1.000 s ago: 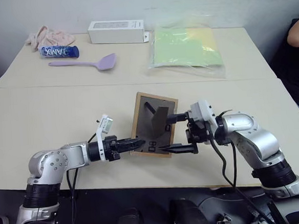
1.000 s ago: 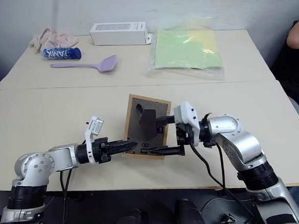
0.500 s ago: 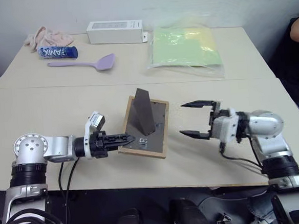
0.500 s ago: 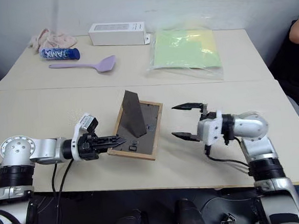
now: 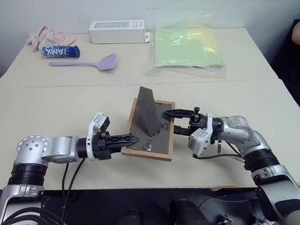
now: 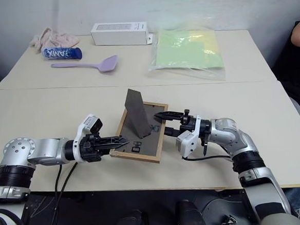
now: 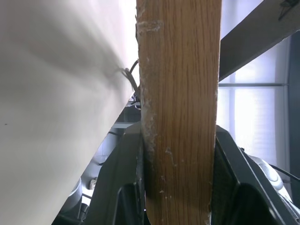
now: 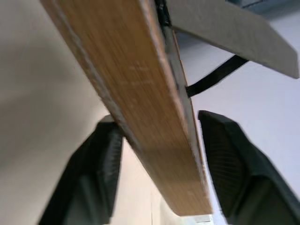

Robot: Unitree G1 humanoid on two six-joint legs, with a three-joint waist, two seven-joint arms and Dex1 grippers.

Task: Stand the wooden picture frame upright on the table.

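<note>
Your picture frame (image 5: 150,130) is held tilted, back up, above the near slab of the table (image 5: 62,106), bare tabletop all around and the front edge close behind your arms. Left gripper (image 5: 133,139) clamps its left rim; right gripper (image 5: 170,122) straddles the right rim, fingers (image 8: 96,164) not visibly pressing. Light wood border, dark back, stand folded out.

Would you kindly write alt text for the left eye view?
The wooden picture frame is held back-up above the table, stand raised, its left edge clamped by the left gripper while the right gripper straddles its right edge.
</note>
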